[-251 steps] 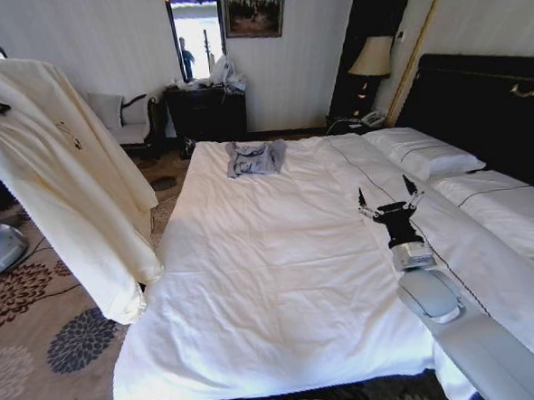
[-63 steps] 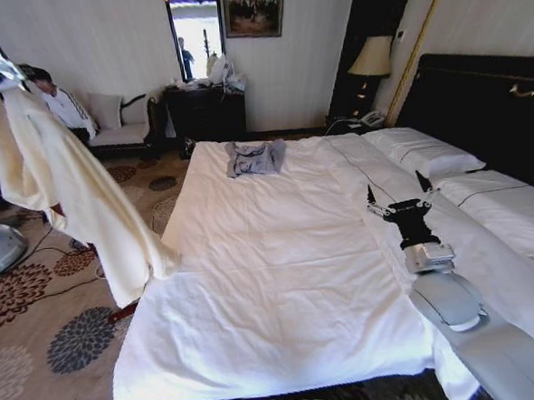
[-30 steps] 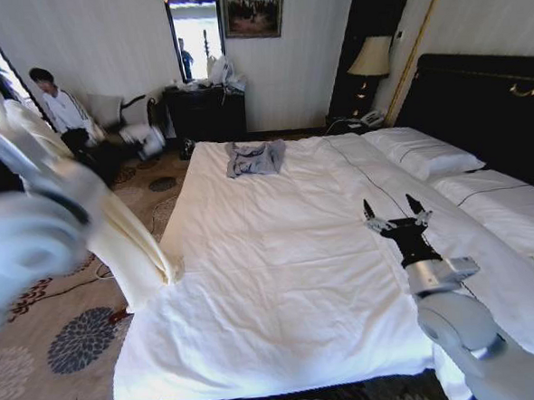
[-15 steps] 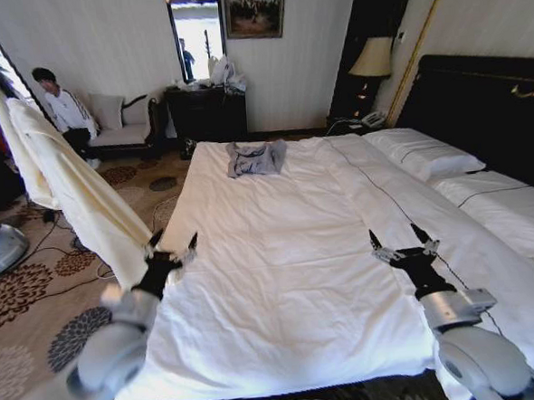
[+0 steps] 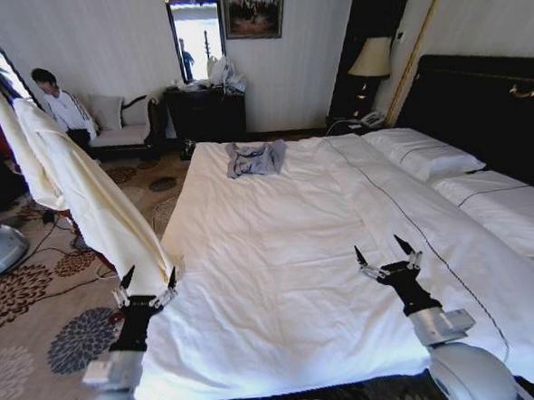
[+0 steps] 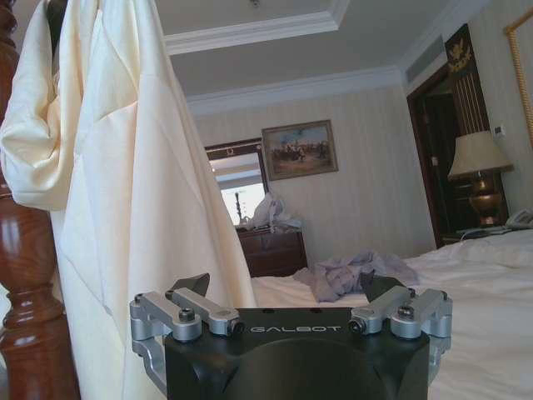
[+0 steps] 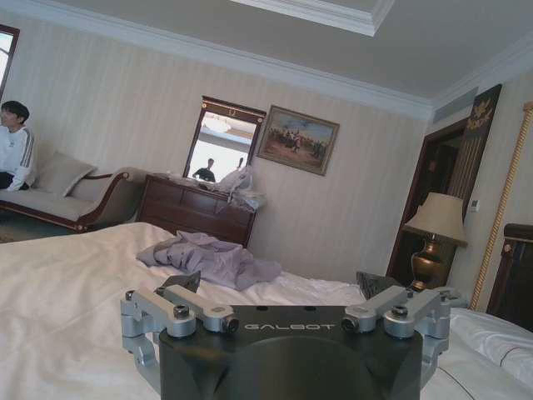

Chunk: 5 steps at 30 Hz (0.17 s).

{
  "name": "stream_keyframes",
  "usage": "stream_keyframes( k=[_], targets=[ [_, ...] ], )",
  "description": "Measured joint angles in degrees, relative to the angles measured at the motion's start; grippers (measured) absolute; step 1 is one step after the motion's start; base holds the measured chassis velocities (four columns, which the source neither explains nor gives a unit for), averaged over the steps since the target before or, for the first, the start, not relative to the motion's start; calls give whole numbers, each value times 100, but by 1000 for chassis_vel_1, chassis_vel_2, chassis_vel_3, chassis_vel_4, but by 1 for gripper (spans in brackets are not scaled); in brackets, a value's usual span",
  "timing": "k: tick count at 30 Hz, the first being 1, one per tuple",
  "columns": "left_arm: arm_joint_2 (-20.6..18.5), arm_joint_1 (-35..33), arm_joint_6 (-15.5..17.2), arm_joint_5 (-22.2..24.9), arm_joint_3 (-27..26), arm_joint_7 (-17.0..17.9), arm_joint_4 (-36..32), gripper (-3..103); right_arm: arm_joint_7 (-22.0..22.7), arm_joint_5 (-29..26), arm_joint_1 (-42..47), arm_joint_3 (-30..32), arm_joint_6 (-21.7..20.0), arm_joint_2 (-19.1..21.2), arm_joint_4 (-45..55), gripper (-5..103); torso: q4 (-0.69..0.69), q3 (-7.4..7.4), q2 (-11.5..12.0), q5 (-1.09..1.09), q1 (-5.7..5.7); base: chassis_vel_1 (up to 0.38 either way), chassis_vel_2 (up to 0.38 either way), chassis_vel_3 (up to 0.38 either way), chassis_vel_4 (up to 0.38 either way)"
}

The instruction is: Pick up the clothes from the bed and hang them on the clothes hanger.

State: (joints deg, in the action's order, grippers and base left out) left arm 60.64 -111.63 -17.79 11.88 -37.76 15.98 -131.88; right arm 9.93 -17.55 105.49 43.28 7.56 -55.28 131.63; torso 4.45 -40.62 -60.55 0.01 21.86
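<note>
— Where are the clothes (image 5: 76, 193)?
— Off the bed (image 5: 280, 272), draped in soft cream folds beside a red turned post (image 6: 25, 275); their hem brushes the sheet's corner.
— Anything else around?
— A crumpled grey garment (image 5: 253, 157) at the bed's far end.
— The grippers?
— Left gripper (image 5: 145, 284) by the hem, right gripper (image 5: 385, 254) over the smooth white sheet, both spread wide, empty.

Left pincer (image 5: 146, 283) and right pincer (image 5: 385, 256) (both spread wide), low, forward.
</note>
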Motion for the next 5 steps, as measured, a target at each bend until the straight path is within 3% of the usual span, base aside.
stream_keyframes(
  k=[5],
  targets=[
    [152, -80, 55, -42, -61, 14, -127, 100, -16, -24, 25, 14, 8, -1, 10, 100, 0, -1, 1, 0, 2, 0, 0, 0, 0]
  ],
)
